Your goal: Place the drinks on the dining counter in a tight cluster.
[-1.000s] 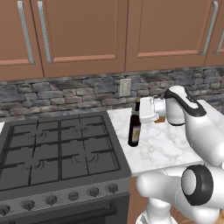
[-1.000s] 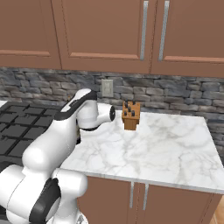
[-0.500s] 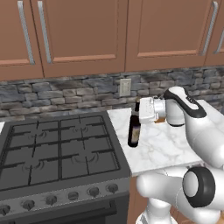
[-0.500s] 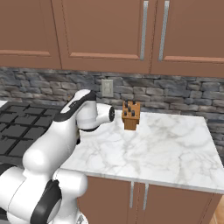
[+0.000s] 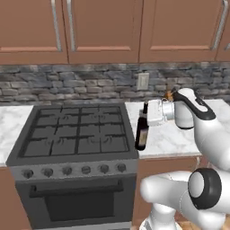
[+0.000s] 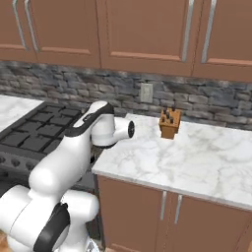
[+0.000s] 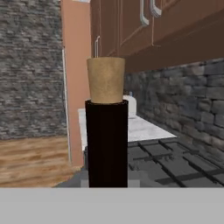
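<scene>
Wine bottle [image 5: 142,133] is held up off the small counter beside the stove [image 5: 74,134], the gripper [image 5: 146,114] pinching its corked neck; no drink is sitting on the dining counter yet, so the carrying and clustering are remaining

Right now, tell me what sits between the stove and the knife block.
In the left base view, the wine bottle held by the tool is between the stove and the knife block.
</scene>
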### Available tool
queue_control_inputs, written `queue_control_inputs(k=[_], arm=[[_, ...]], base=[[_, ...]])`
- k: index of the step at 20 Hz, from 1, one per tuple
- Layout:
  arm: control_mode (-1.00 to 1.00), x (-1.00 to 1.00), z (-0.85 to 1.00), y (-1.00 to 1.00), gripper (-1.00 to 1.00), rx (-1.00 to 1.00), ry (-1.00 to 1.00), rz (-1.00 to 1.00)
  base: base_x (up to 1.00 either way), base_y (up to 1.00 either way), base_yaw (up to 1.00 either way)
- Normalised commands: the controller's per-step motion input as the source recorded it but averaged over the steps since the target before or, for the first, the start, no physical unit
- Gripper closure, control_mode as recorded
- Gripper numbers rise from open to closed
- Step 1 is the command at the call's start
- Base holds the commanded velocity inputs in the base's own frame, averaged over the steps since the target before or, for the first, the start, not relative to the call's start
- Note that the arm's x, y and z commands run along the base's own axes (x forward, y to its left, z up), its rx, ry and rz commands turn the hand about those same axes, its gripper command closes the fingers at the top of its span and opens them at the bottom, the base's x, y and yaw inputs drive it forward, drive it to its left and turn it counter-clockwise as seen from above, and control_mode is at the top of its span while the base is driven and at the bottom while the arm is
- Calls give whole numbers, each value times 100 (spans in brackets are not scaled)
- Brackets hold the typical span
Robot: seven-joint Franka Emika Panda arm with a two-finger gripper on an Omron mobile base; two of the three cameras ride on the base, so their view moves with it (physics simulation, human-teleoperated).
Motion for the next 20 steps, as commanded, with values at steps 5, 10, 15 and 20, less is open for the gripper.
queue_control_inputs(k=[5, 10, 15, 20], arm=[[100, 0, 0, 0, 100, 0, 0, 0], [100, 0, 0, 0, 100, 0, 0, 0], [100, 0, 0, 0, 100, 0, 0, 0], [100, 0, 0, 0, 100, 0, 0, 0]], base=[[-25, 17, 88], [-10, 14, 100], [-9, 13, 100], [-8, 12, 100]])
